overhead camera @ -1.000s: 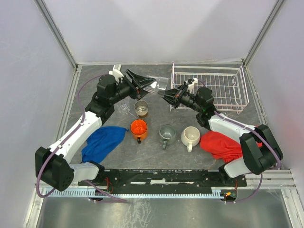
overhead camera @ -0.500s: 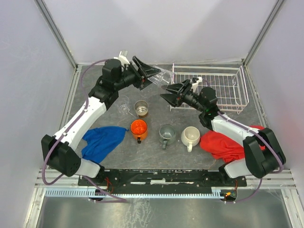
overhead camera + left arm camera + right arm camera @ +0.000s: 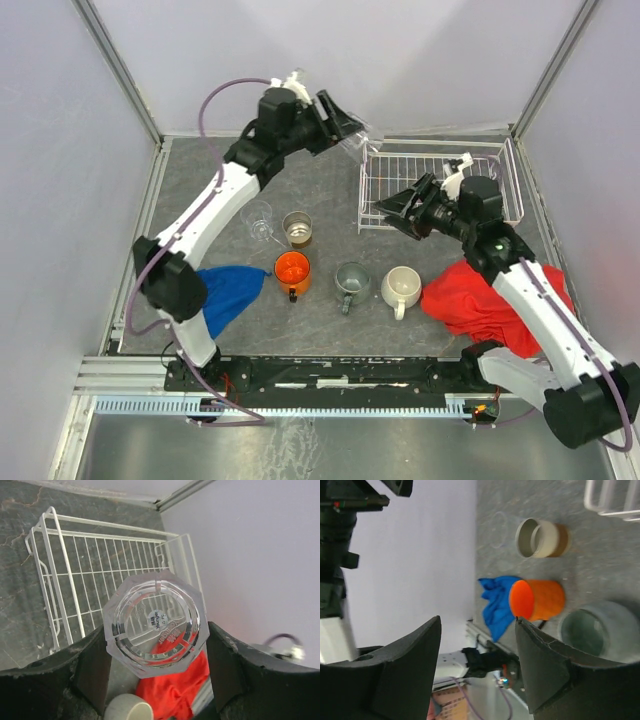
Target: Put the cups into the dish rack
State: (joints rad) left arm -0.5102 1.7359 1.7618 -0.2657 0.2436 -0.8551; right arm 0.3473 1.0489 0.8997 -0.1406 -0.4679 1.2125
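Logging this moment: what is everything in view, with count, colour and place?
held tumbler: 1, clear, in the left gripper, by the far left corner of the dish rack
standing tumbler: 1, clear, on the table, left of the tan cup
tan cup: 1, tan metallic, mid-table
orange mug: 1, orange, just nearer than the tan cup
grey-green mug: 1, grey-green, right of the orange mug
cream-white mug: 1, cream-white, right of the grey-green mug
dish rack: 1, white wire, far right, no cup in it
blue cloth: 1, blue, near left
red cloth: 1, red, near right
left gripper: shut on the held tumbler
right gripper: open, empty, by the rack's near left corner
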